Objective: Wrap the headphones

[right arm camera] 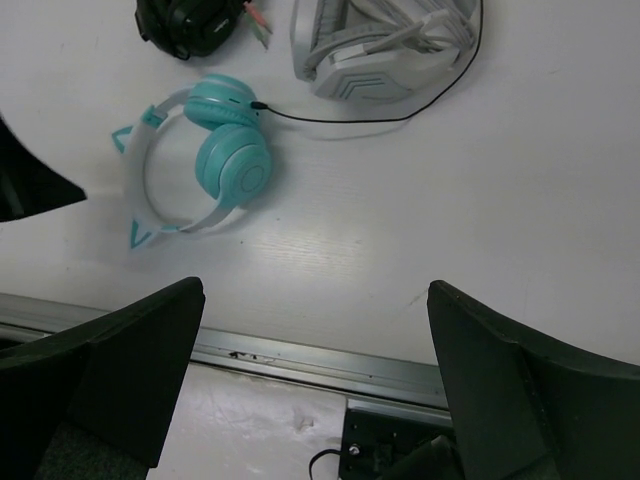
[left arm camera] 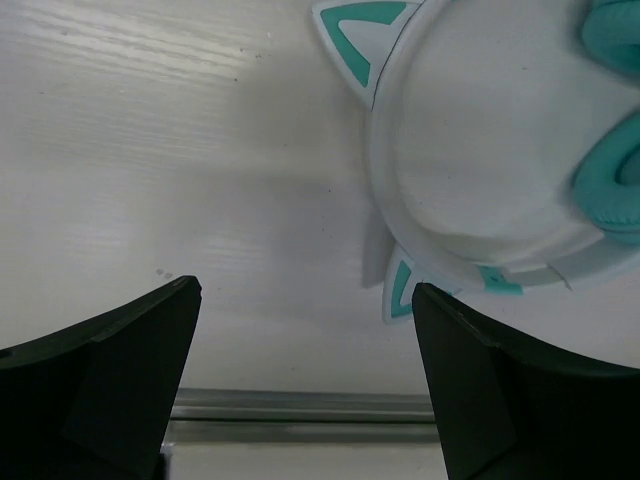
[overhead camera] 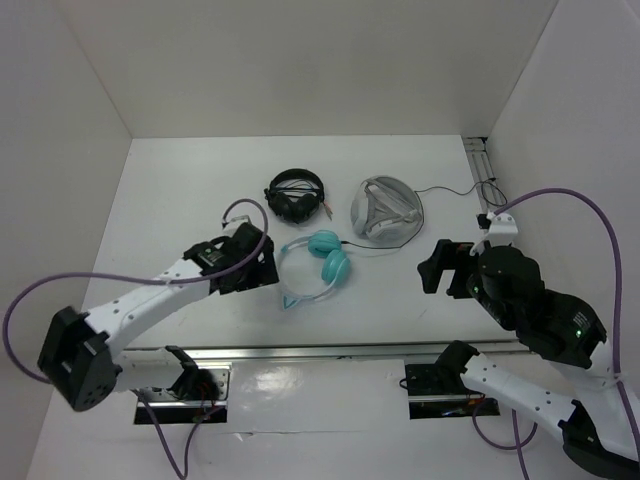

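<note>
Top view: headphones [overhead camera: 333, 266] lie mid-counter, your left jaws just beside them; left wrist: jaws wide, headband [left arm camera: 378, 150] off to the right, so closing here may miss it; right wrist: jaws wide, cable [right arm camera: 350, 119] curling round the grey case [right arm camera: 380, 45] could snag.

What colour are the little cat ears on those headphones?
The cat ears are white with teal centres, clearest in the left wrist view.

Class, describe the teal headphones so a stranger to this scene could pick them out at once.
Look at the middle of the white table. In front of the black headphones and the grey round case lie the headphones. Only they have teal ear cups and a pale headband with two cat ears.
</note>
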You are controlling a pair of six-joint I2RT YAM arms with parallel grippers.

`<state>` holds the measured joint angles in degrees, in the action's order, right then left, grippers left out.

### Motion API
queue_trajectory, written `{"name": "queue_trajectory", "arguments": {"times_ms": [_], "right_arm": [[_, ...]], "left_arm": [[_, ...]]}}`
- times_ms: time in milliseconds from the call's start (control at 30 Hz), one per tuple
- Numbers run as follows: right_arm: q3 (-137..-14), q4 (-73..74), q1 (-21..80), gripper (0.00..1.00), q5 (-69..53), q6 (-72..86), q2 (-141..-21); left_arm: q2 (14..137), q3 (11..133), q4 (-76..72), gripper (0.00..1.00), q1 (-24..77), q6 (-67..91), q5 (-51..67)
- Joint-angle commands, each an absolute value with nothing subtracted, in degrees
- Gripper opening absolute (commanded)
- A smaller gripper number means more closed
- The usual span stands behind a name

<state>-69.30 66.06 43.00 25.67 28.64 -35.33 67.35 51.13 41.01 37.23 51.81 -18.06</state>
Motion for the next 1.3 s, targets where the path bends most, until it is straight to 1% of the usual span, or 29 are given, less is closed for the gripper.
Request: {"name": "queue_trajectory", "arguments": {"times_ms": [0, 33, 133, 300, 400, 500, 567, 633, 667, 833, 867, 900, 967, 1000, 1067, 1133, 1200, 1233, 1267], "right_arm": [[-67.68, 59.86, 43.42, 1.0, 22.76, 27.6, -35.07], [-66.89, 59.85, 43.42, 1.0, 21.98, 27.6, -35.07], [-65.66, 59.33, 43.42, 1.0, 20.75, 27.6, -34.02], [-64.6, 58.71, 43.42, 1.0, 19.42, 27.6, -32.88], [-64.6, 58.71, 43.42, 1.0, 18.9, 27.6, -32.17], [-64.6, 58.71, 43.42, 1.0, 18.9, 27.6, -31.55], [-64.08, 58.19, 43.42, 1.0, 18.37, 27.07, -31.03], [-64.07, 58.18, 43.42, 1.0, 18.37, 27.07, -31.03], [-63.55, 57.57, 43.42, 1.0, 17.85, 27.07, -31.03], [-63.02, 57.04, 43.42, 1.0, 16.7, 27.07, -31.03], [-63.02, 56.52, 43.42, 1.0, 16.18, 27.07, -31.03], [-63.02, 56.51, 43.42, 1.0, 16.17, 27.07, -31.03], [-63.02, 56.51, 43.42, 1.0, 15.64, 27.07, -31.03], [-63.02, 55.99, 43.42, 1.0, 15.64, 27.07, -31.03], [-62.49, 55.99, 43.42, 1.0, 14.42, 27.07, -30.5], [-61.88, 54.33, 43.42, 1.0, 11.71, 25.59, -30.5], [-60.31, 52.13, 43.42, 1.0, 8.11, 23.48, -29.01], [-59.42, 48.9, 43.42, 1.0, 6.17, 21.47, -28.13], [-58.54, 47.21, 43.42, 1.0, 3.37, 21.45, -27.25]], "left_arm": [[73.55, 50.28, 33.14, 1.0, 39.28, 59.84, -19.76], [76.44, 50.27, 32.44, 1.0, 39.81, 62.55, -20.3], [80.14, 49.75, 29.45, 1.0, 41.13, 65.9, -20.92], [89.19, 50.88, 28.92, 0.98, 41.65, 68.02, -23.54], [91.66, 51.41, 29.71, 0.92, 41.66, 69.51, -24.17], [94.12, 51.42, 29.71, 0.88, 41.66, 70.66, -25.22], [95.18, 51.42, 29.71, 0.82, 41.04, 71.27, -25.22], [95.89, 50.89, 29.71, 0.7, 41.04, 71.28, -25.75], [95.89, 50.89, 30.23, 0.66, 41.04, 71.98, -25.75], [96.58, 50.19, 28.92, 0.59, 39.21, 70.41, -25.67], [96.59, 50.19, 28.92, 0.48, 39.2, 70.4, -25.14], [97.2, 50.19, 28.39, 0.41, 39.2, 69.79, -24.44], [97.73, 49.57, 27.69, 0.23, 39.2, 69.79, -23.65], [97.73, 49.57, 27.69, 0.0, 39.2, 69.79, -22.86], [97.13, 48.35, 28.21, 0.0, 39.2, 69.26, -22.85], [92.04, 47.2, 30.05, 0.0, 40.68, 70.91, -25.3], [87.21, 47.2, 36.62, 0.0, 44.11, 71.62, -29.68], [82.32, 47.2, 40.3, 0.0, 45.25, 72.24, -31.45], [79.92, 48.42, 44.43, 0.0, 47.96, 74.16, -33.2]]}}
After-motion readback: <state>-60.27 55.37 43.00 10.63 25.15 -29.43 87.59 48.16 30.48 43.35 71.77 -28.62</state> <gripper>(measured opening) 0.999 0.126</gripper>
